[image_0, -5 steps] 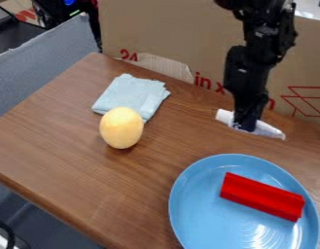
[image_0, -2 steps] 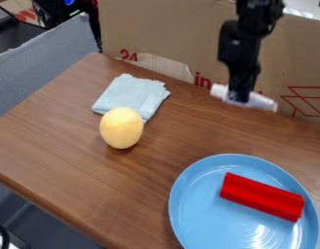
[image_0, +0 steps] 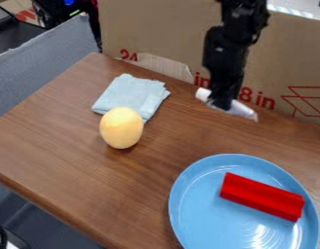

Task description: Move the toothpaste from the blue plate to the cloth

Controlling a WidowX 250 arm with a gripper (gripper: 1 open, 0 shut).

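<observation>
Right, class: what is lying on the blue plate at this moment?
Only a red rectangular block lies on the blue plate, towards its right side. The toothpaste is off it, held in the gripper. Nothing hides any of the plate in view.

On the tabletop (image_0: pixel 71 146), the cloth (image_0: pixel 129 94) lay at ten o'clock, with the ball (image_0: pixel 121 127) just in front of it. The blue plate (image_0: pixel 214 209) sat at four o'clock, the block (image_0: pixel 263 195) lying on it. The gripper (image_0: pixel 222 98) hung at one o'clock, the toothpaste (image_0: pixel 233 107) between its fingers, in front of the cardboard box (image_0: pixel 156 29), well apart from the cloth.
</observation>
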